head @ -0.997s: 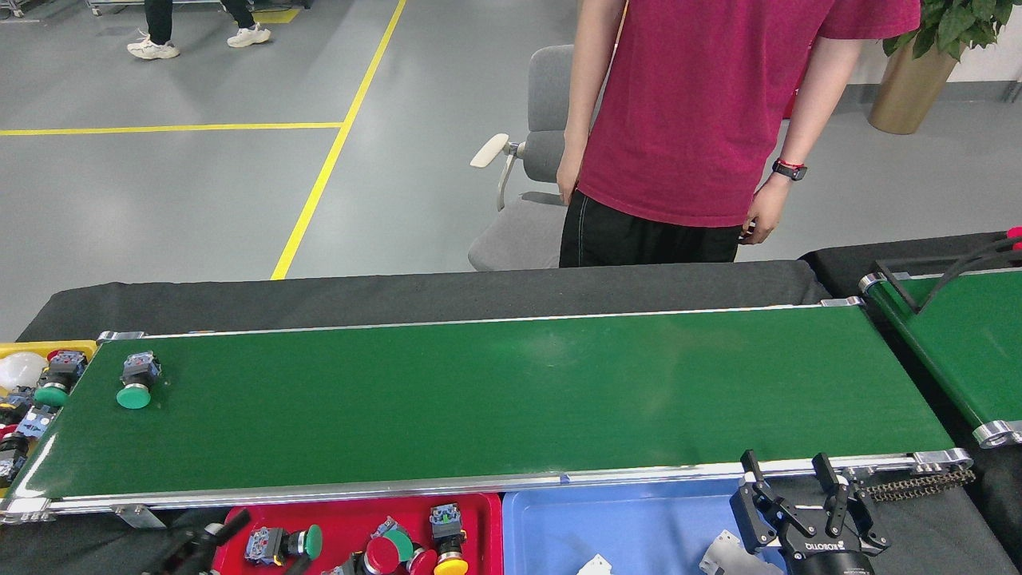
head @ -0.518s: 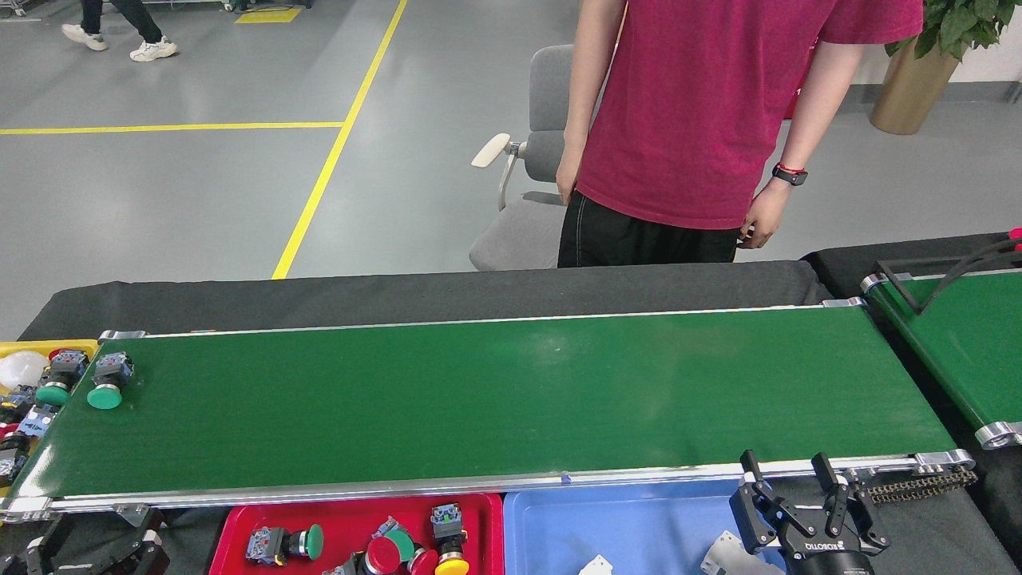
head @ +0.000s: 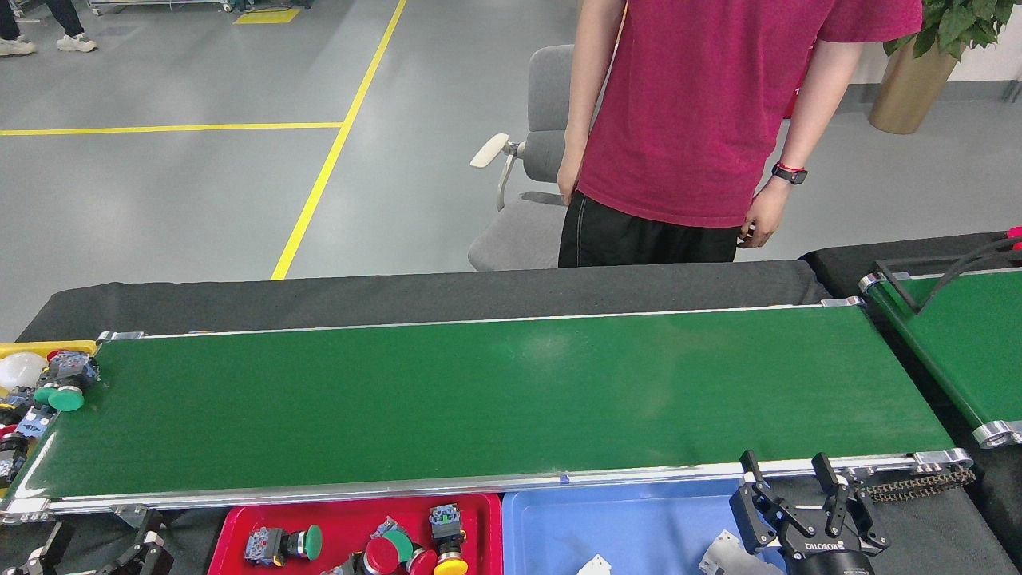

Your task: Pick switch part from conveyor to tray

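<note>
From the head view, a green mushroom-capped switch part [head: 67, 385] lies at the far left end of the glossy dark green conveyor [head: 495, 395]. The right gripper [head: 794, 495] hovers at the right edge of the blue plastic tray [head: 623, 531], fingers apart and empty. The left gripper [head: 96, 551] sits beside the red plastic tray [head: 351, 519]; its finger state I cannot tell.
</note>
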Robot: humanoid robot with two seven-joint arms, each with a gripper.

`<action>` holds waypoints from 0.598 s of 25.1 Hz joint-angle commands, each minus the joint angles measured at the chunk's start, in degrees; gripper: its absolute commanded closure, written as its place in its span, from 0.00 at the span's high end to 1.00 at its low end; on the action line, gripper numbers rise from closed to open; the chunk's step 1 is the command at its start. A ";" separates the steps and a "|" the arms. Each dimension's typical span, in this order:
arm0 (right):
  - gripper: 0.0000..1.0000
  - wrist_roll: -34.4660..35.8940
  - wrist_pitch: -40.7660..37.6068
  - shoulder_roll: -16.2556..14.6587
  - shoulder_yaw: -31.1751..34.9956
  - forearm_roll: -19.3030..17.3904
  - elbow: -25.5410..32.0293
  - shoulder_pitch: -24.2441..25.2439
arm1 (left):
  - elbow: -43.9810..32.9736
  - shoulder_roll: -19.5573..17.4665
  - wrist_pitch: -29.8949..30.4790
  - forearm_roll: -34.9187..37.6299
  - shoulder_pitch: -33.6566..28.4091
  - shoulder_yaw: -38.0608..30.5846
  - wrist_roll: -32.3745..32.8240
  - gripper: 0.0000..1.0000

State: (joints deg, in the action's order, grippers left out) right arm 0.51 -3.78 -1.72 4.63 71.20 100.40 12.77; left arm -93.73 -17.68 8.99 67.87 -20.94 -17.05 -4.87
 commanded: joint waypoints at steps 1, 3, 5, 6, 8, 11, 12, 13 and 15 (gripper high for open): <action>0.97 0.10 0.00 0.32 0.20 -0.01 0.67 -0.20 | -0.31 -0.86 -0.03 0.16 0.46 -0.27 -0.58 1.00; 0.97 -0.08 0.08 0.40 0.20 -0.01 0.76 -0.20 | -0.31 -0.86 0.06 0.16 0.46 -0.27 -0.58 1.00; 0.97 0.01 -0.18 1.02 0.20 -0.01 0.85 -0.20 | -0.40 -0.86 0.06 0.16 0.46 -0.27 -0.58 1.00; 0.97 0.01 -0.35 0.93 0.12 -0.01 0.85 0.07 | -0.31 -0.86 0.06 0.16 0.46 -0.27 -0.58 1.00; 0.98 0.01 -0.35 1.02 0.12 -0.10 0.85 0.68 | -0.40 -0.86 0.06 0.16 0.46 -0.27 -0.58 1.00; 0.98 0.01 -0.35 1.55 0.12 -0.19 0.93 0.86 | -0.31 -0.86 0.15 0.07 0.46 -0.27 -0.58 1.00; 0.98 0.10 -0.35 1.63 0.12 -0.19 0.93 0.86 | -0.40 -0.86 0.15 0.07 0.46 -0.27 -0.58 1.00; 0.98 0.10 -0.53 1.63 0.12 -0.19 0.93 0.86 | -0.40 -0.86 0.15 0.16 0.46 -0.27 -0.58 1.00; 0.98 0.28 -0.62 1.46 0.12 -0.19 0.93 0.94 | -0.40 -0.86 0.15 0.07 0.46 -0.27 -0.58 1.00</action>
